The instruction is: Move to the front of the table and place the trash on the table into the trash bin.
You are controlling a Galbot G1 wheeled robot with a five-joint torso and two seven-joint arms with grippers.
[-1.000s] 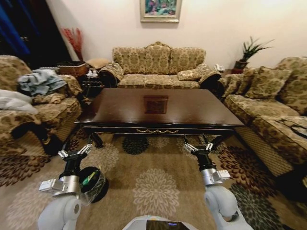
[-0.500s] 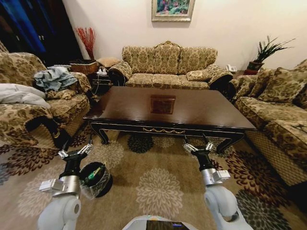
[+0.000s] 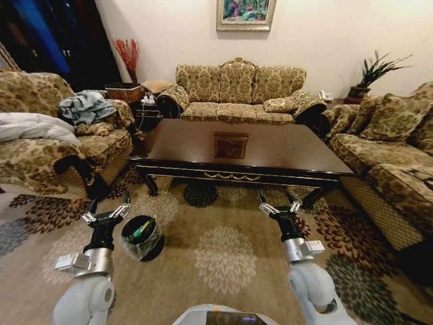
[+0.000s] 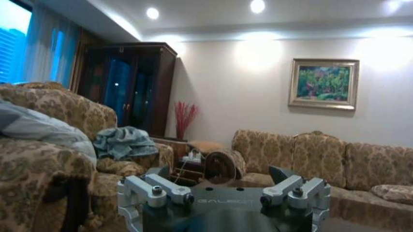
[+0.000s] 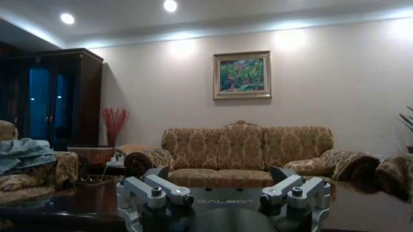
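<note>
The left gripper [image 3: 106, 214] is held low over the rug [image 3: 223, 261], its fingers spread wide with nothing between them; in the left wrist view the same gripper [image 4: 219, 175] shows its two fingers well apart against the room. The right gripper [image 3: 279, 206] is held at about the same height on the other side, also spread wide and bare, and in the right wrist view that gripper [image 5: 219, 175] frames the far sofa [image 5: 242, 152] between its fingers. Just beside the left gripper, toward the robot's middle, the bin [image 3: 142, 237] stands on the rug, black with a crinkly clear bag; something green and something pale lie inside it, though what they are I cannot tell. Ahead of both grippers stands the table [image 3: 183, 145], dark and glossy, with a square carved inlay [image 3: 231, 145] at its centre; its near edge lies just beyond the fingertips in the head view. Sofas ring the table on three sides, and a grey-blue cloth [image 3: 86, 107] lies heaped on the left armchair [image 3: 40, 152]. A framed painting [image 3: 245, 13] hangs on the far wall.
</note>
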